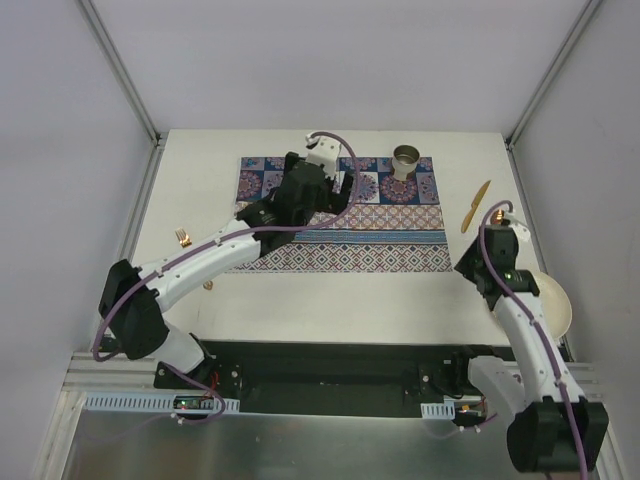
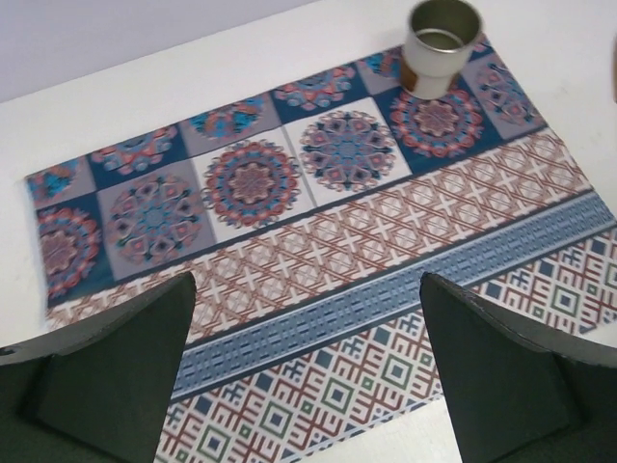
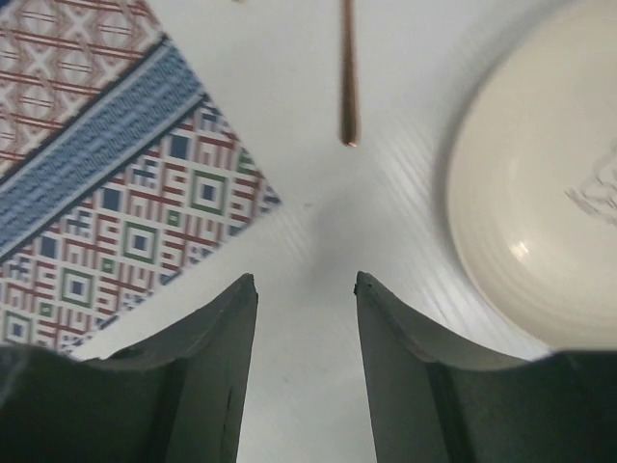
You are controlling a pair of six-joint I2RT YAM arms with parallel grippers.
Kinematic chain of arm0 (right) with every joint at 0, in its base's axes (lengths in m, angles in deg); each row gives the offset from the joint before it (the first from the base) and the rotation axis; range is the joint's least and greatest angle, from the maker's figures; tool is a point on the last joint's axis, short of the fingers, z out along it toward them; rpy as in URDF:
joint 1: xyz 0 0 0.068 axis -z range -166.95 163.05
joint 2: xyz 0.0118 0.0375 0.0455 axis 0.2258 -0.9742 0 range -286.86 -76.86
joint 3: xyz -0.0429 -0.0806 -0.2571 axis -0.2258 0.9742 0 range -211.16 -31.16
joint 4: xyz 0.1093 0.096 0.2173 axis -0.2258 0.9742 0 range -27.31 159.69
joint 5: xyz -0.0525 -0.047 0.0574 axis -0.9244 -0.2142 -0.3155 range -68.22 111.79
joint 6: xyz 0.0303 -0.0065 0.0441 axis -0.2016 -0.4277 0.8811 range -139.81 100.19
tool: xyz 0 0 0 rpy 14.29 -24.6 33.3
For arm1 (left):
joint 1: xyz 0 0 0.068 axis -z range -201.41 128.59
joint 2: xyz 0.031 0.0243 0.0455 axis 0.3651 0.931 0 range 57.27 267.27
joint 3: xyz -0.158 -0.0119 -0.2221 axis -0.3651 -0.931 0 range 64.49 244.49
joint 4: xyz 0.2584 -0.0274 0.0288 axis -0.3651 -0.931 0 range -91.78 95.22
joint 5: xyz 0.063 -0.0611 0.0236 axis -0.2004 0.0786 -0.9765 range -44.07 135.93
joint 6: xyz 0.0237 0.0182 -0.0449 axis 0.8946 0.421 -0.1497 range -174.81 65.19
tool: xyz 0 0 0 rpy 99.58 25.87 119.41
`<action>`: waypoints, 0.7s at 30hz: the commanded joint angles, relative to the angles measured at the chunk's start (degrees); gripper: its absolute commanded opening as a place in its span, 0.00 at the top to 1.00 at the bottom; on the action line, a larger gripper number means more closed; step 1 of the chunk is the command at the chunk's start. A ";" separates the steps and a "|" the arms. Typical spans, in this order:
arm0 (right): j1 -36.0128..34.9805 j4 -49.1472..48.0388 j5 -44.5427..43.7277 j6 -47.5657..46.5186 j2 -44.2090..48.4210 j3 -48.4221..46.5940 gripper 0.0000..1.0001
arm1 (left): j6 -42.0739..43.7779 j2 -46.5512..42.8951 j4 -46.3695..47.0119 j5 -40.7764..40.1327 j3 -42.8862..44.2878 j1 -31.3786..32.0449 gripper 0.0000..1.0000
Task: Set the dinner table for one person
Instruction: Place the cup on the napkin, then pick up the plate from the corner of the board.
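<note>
The white dinner table (image 1: pixel 300 300) carries a blue-and-red patterned placemat (image 1: pixel 400 235) at its far middle. A metal cup (image 1: pixel 406 160) stands upright on the mat's far right corner. My left gripper (image 1: pixel 345 188) hovers over the mat's far part, wide open with nothing between the fingers; the left wrist view shows only mat (image 2: pixel 318 222) under the left gripper (image 2: pixel 307 280), with the cup (image 2: pixel 442 43) ahead. My right gripper (image 3: pixel 306 280) is open over bare table between the mat's near right corner (image 3: pixel 96 174) and a cream plate (image 3: pixel 540 193). A gold utensil (image 3: pixel 347 68) lies ahead of it.
The plate (image 1: pixel 550 305) sits at the table's right edge beside the right gripper (image 1: pixel 476 265), and the gold utensil (image 1: pixel 476 206) lies right of the mat. A gold fork lies left of the mat. Aluminium frame rails border the table.
</note>
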 commanded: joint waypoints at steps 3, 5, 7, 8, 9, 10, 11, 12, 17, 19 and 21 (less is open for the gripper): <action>0.24 11.48 -18.51 9.21 14.06 7.38 0.55 | 1.72 7.45 -1.28 17.37 9.03 -0.92 0.01; 0.24 12.03 -17.40 10.72 15.48 7.38 0.57 | 2.42 8.78 -1.99 23.17 10.80 -0.92 0.01; 0.24 14.56 -18.70 13.86 15.22 5.64 0.57 | 3.91 11.15 -2.77 31.87 13.35 -1.01 0.01; 0.24 15.27 -19.92 13.97 15.05 5.36 0.58 | 4.52 12.29 -3.48 34.69 14.58 -1.01 0.01; 0.24 15.02 -20.80 13.62 14.96 5.36 0.58 | 4.88 14.65 -4.09 37.76 16.85 -1.10 0.01; 0.33 15.19 -23.60 13.70 14.87 5.01 0.58 | 4.88 15.98 -5.06 42.75 18.61 -1.10 0.01; 0.24 14.93 -25.10 13.27 15.13 4.75 0.59 | 4.88 17.56 -8.20 45.15 20.46 -1.10 0.01; 0.24 14.32 -26.60 12.57 15.31 4.40 0.59 | 4.88 20.53 -9.10 47.35 23.61 -1.19 0.01; 0.33 13.08 -35.74 6.87 13.74 -4.62 0.58 | -1.52 29.86 -12.19 62.89 30.93 -1.10 0.03; 0.24 15.88 -39.94 7.11 11.28 -8.07 0.58 | -5.65 33.73 -12.10 67.39 33.56 -0.66 0.06; 0.85 18.44 -42.33 7.11 8.73 -10.97 0.58 | -7.76 36.37 -12.19 71.18 35.06 0.04 0.09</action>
